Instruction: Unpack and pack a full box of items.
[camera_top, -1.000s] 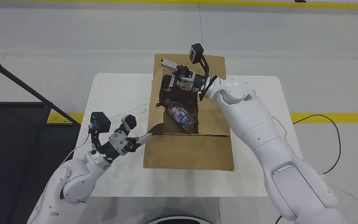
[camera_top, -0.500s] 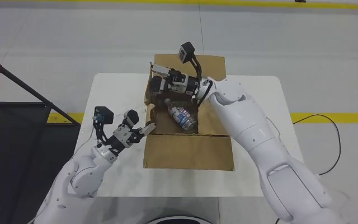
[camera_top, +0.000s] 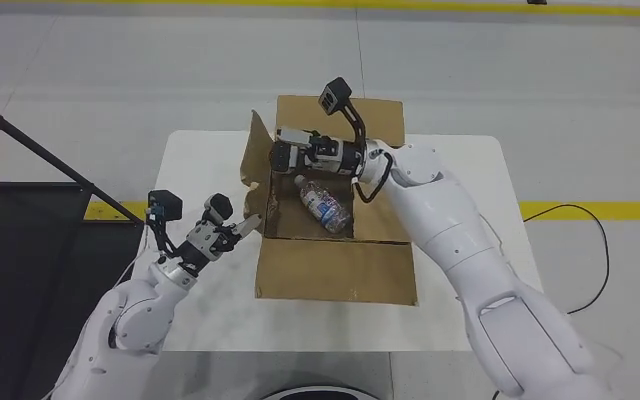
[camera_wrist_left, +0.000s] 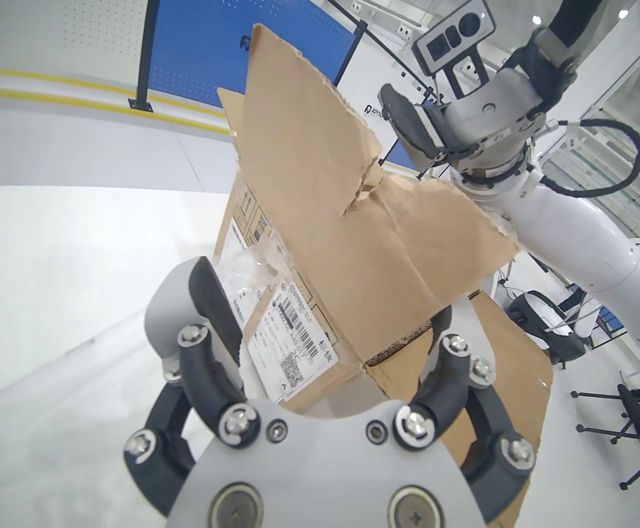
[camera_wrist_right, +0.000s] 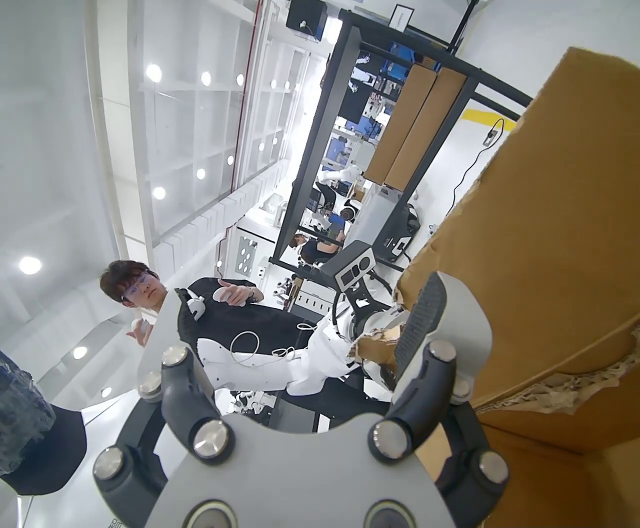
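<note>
An open cardboard box (camera_top: 335, 270) stands mid-table with a clear plastic bottle (camera_top: 322, 205) lying inside. Its left flap (camera_top: 254, 160) stands up, leaning outward. My right gripper (camera_top: 283, 157) is open at the box's left wall, one finger pad (camera_wrist_right: 420, 320) pressed against the inside of that torn flap (camera_wrist_right: 540, 200). My left gripper (camera_top: 243, 228) is open just outside the box's left front corner. In the left wrist view the labelled box corner (camera_wrist_left: 300, 340) and the flap (camera_wrist_left: 320, 165) sit between its spread fingers (camera_wrist_left: 215, 310), with the right gripper (camera_wrist_left: 415, 130) beyond.
The white table (camera_top: 200, 170) has bare room left of the box and along the front. The box's front flap (camera_top: 335, 285) lies flat toward me and the far flap (camera_top: 385, 115) lies flat over the back edge.
My right gripper moved left inside the box and pushed the left flap up and outward. My left gripper stayed open at the box's left front corner and drew back left a little.
</note>
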